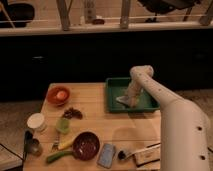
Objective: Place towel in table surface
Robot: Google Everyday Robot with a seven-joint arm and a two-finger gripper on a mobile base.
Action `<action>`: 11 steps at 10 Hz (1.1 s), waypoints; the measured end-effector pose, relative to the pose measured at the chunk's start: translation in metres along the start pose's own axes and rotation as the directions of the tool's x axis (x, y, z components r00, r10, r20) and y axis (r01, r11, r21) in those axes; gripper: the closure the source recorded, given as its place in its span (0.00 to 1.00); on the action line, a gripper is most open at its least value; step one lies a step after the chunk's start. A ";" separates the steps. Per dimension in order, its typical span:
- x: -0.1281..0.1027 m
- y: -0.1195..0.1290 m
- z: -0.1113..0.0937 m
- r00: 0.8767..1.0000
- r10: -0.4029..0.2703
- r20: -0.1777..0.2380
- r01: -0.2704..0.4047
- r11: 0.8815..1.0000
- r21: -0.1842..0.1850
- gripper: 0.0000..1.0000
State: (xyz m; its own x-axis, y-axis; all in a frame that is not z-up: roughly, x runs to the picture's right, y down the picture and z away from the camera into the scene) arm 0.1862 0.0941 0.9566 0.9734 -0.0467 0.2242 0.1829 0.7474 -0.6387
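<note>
A pale towel (125, 100) lies in the green tray (114, 87) at the back right of the wooden table (100, 120). My white arm reaches from the lower right up and over into the tray. My gripper (131, 95) is down inside the tray, right at the towel, touching or just above it. The arm hides part of the towel and the tray's right side.
An orange bowl (58, 94) with a fruit is at the left. A white cup (36, 121), a green cup (63, 125), dark berries (73, 113), a dark red pan (86, 145), a blue sponge (106, 154) and utensils (145, 152) fill the table's front.
</note>
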 end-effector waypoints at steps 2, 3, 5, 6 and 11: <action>0.001 0.001 -0.003 1.000 -0.001 -0.003 0.001 1.000 -0.003 1.00; 0.001 0.002 -0.003 1.000 -0.001 -0.003 0.001 1.000 -0.007 1.00; 0.001 0.003 -0.004 1.000 -0.001 -0.003 0.001 1.000 -0.008 1.00; 0.001 0.005 -0.006 1.000 -0.006 -0.011 0.006 1.000 -0.008 1.00; -0.014 0.007 -0.080 0.995 -0.070 -0.071 0.074 0.995 0.064 1.00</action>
State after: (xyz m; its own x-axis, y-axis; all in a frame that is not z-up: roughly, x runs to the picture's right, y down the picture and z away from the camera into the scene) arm 0.1848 0.0466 0.8897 0.9656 -0.1455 0.2156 0.2457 0.7826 -0.5720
